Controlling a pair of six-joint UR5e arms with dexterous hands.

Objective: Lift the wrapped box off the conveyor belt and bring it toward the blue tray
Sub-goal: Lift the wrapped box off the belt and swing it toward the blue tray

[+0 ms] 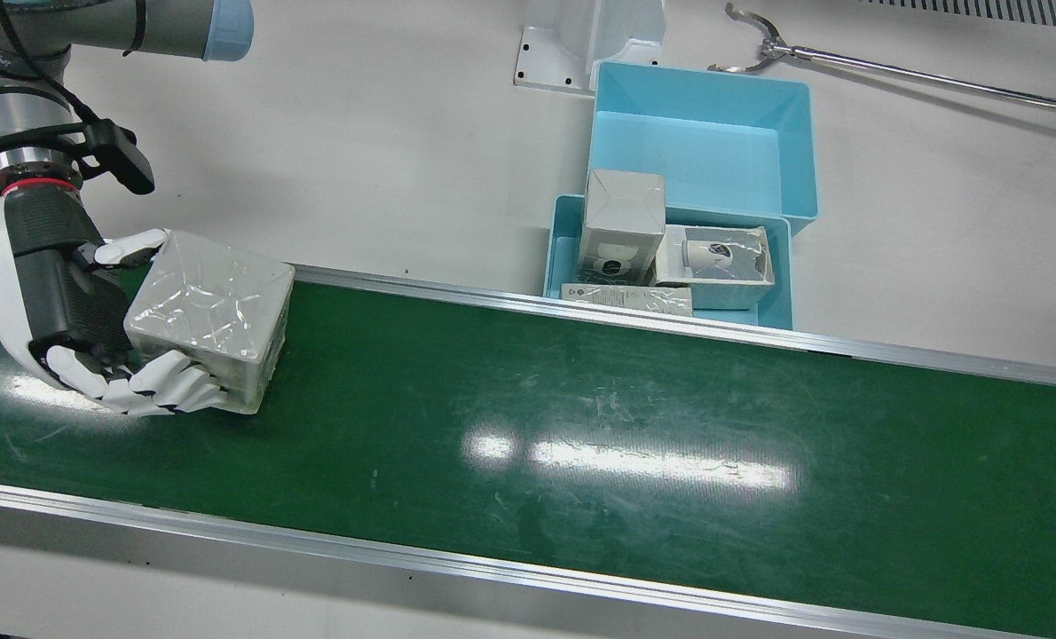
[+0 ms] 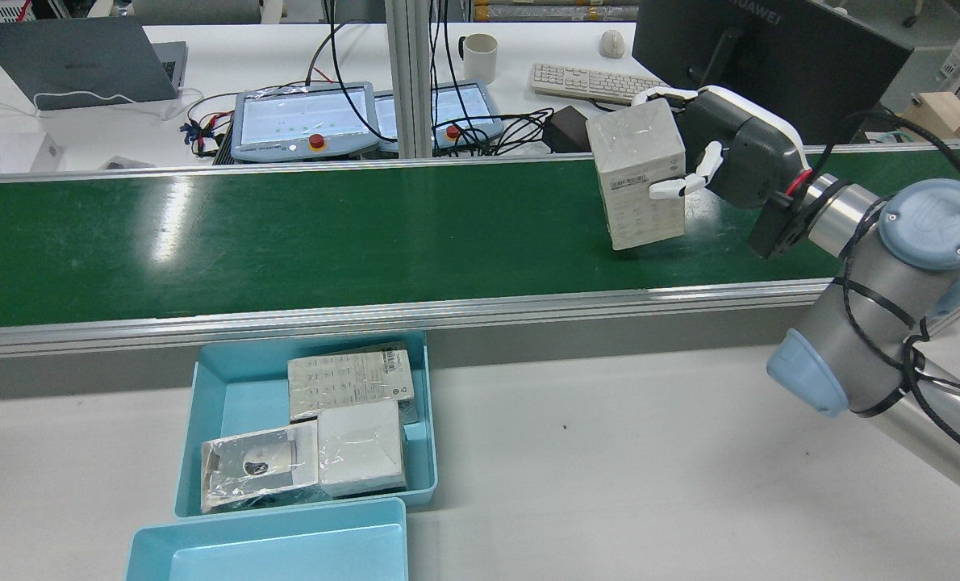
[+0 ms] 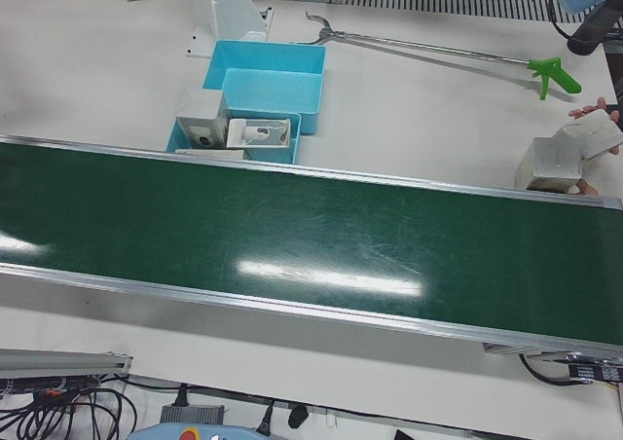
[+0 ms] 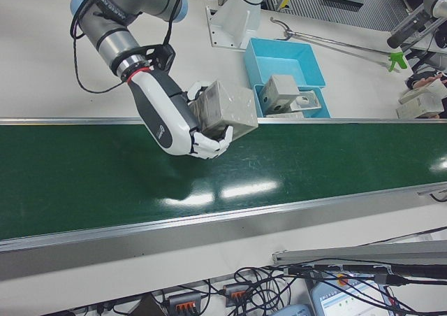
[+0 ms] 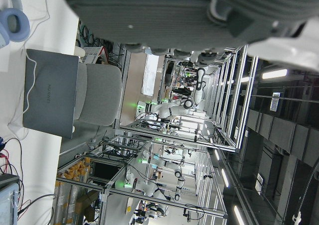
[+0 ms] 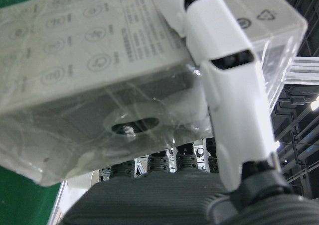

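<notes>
The wrapped box [image 1: 213, 315] is grey-white under clear film. My right hand [image 1: 58, 302] is shut on it, fingers [image 1: 164, 390] under one side and a finger over the top edge. The box is tilted and held at the right-arm end of the green conveyor belt [image 1: 581, 426], by its robot-side edge. It also shows in the rear view [image 2: 640, 173], the right-front view [image 4: 227, 110] and the right hand view [image 6: 99, 60]. The blue tray [image 1: 565, 222] stands beyond the belt's robot side. My left hand [image 5: 199, 16] shows only as a dark edge in its own view.
The blue tray holds three wrapped boxes [image 1: 621, 226]; a second, empty blue tray [image 1: 705, 142] sits behind it. A metal reacher tool [image 1: 847, 62] lies on the white table. A person's hand holds more boxes [image 3: 555, 163] at the belt's far end.
</notes>
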